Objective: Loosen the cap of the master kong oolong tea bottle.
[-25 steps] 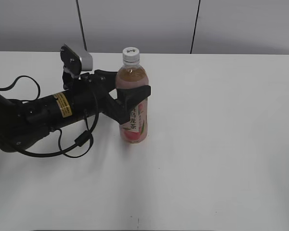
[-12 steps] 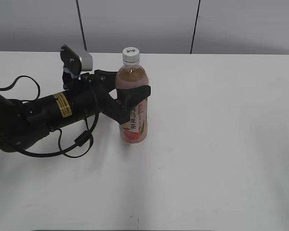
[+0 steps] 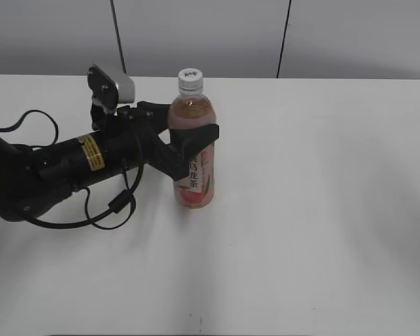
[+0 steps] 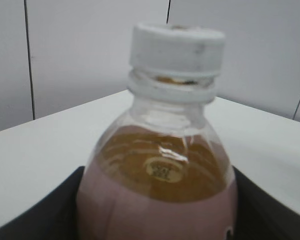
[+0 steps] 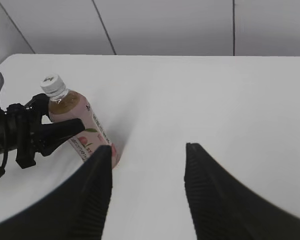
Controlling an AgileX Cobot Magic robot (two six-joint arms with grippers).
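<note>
Tea bottle [image 3: 193,147] stood upright on white table [image 3: 322,210], left of centre. Cap [image 3: 189,78] seated on neck, untouched. Left gripper [image 3: 189,133] clamped around bottle's upper body from left, below cap. Right gripper [image 5: 147,172] held apart from bottle, fingers [image 5: 97,190] spread wide, nothing gripped.

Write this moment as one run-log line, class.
left gripper: shut on bottle | right gripper: open, away from bottle | cap: on, untouched | bottle upright on table
</note>
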